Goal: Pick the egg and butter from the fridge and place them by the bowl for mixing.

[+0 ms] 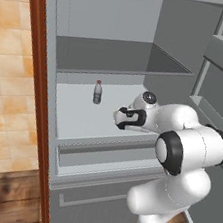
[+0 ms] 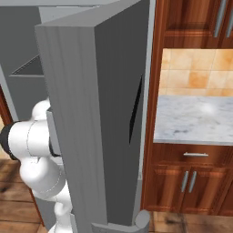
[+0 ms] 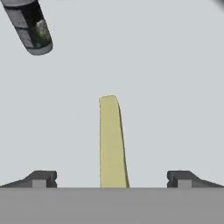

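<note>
The fridge (image 1: 119,59) stands open in front of me, and my hand reaches onto its pale middle shelf (image 1: 78,113). In the hand view the butter (image 3: 112,140), a slim pale yellow stick, lies lengthwise on that shelf, midway between my fingertips (image 3: 43,178). My gripper (image 3: 112,179) is open, its jaws wide on either side of the stick without touching it. In the left base view the gripper (image 1: 118,119) hangs low over the shelf, just right of the bottle. The egg is hidden and the bowl is out of view.
A small clear bottle (image 1: 97,92) stands on the shelf left of my hand, also seen as the bottle (image 3: 30,28) at the upper left. Below is a drawer (image 1: 107,156). The open fridge door (image 2: 95,118) stands beside a marble counter (image 2: 195,118).
</note>
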